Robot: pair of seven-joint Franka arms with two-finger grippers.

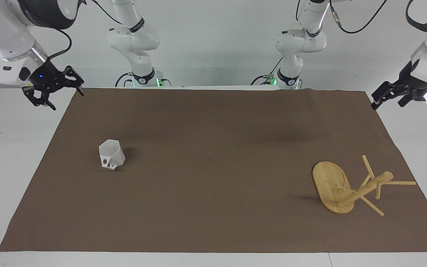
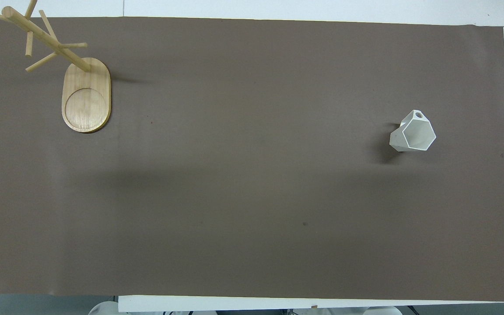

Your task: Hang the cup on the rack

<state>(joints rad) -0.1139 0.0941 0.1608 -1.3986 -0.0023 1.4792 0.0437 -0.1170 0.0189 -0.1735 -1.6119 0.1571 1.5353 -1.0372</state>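
**Cup on the mat, rack empty, both end effectors up at the table ends**

My right end effector (image 1: 59,97) hangs in the air over the edge of the brown mat (image 1: 213,167) at the right arm's end of the table (image 1: 9,148), about midway between the robots' side and the far side. Its fingers are spread apart w/ nothing between them. In the overhead view only a dark tip of it shows at the frame edge.

My left end effector (image 1: 387,99) hangs over the mat's edge at the left arm's end; its fingers are apart.

The cup (image 1: 111,154) sits on the mat toward the right arm's end, well apart from both end effectors, mouth up, handle side away from the robots.

The rack (image 1: 350,187) stands upright toward the left arm's end, farther from the robots than the cup, pegs bare. Cup & rack are well apart.
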